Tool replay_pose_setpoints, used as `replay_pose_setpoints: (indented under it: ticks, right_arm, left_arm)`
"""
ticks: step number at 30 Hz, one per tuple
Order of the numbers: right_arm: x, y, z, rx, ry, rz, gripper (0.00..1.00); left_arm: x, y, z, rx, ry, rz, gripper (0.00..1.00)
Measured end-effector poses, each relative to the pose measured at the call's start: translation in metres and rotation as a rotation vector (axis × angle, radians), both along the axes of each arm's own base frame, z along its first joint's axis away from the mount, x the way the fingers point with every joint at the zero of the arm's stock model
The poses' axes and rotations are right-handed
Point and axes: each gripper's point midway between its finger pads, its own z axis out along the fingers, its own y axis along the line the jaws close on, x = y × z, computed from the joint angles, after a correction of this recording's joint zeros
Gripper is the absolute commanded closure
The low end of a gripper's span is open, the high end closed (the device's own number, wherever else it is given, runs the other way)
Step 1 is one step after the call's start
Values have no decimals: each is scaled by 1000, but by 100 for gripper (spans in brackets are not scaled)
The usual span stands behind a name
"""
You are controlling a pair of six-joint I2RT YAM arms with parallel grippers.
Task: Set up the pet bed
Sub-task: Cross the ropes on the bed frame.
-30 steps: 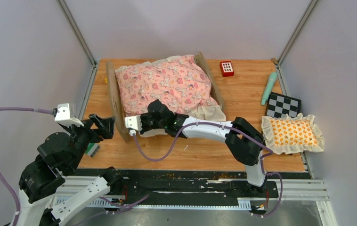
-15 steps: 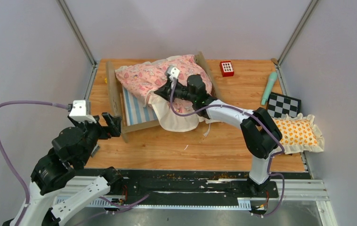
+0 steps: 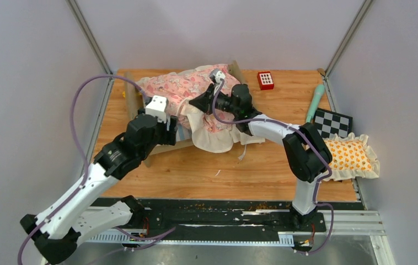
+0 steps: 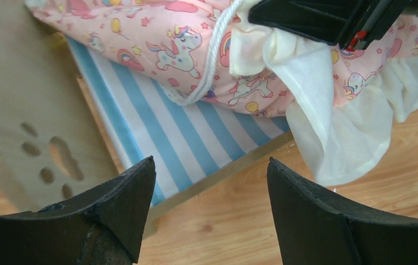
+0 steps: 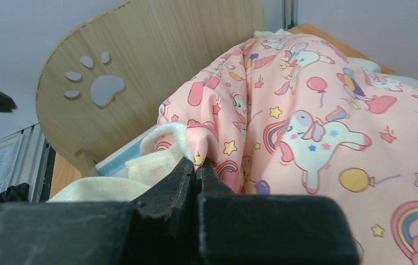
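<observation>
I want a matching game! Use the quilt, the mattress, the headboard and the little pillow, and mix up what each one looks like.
Things:
1. quilt
2. mattress
3. headboard
4. pillow

Looks:
A. blue and white stripes
B. orange pattern with a cream frill
C. pink with unicorns
D. light wood with a paw-print cutout

Pairs: 1-C, 2-A, 3-D, 4-B

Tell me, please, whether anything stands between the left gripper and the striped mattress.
Nothing visible does: the left gripper hangs open over the bare striped mattress, while the right gripper holds the quilt bunched off that part.
</observation>
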Motion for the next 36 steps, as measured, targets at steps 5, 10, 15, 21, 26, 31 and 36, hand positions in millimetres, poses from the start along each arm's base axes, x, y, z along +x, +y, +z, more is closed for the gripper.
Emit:
replay_pose_setpoints:
  ticks: [5, 10, 15, 21, 26, 31, 36]
  right_arm:
    - [12, -13, -1, 9, 36, -34, 100]
    - [19, -21, -1, 23, 68, -49, 100]
    - [22, -25, -3, 34, 99, -50, 100]
    - [20, -24, -8, 36, 126, -32, 100]
    - [17, -23, -8, 38, 134, -18, 100]
    - [16, -22, -8, 39, 139, -11, 100]
    - [15, -22, -5, 46, 133, -5, 100]
  left_arm:
    - [32, -22, -26, 40, 63, -42, 21]
    - [62, -23, -46, 45, 106, -48, 23]
    - [85, -25, -57, 40, 109, -55, 25]
    - [104, -35, -76, 46, 131, -85, 34]
    - [114, -38, -91, 47, 157, -92, 37]
    - [121, -34, -91, 47, 141, -65, 41]
    - [127, -29, -89, 44, 121, -39, 59]
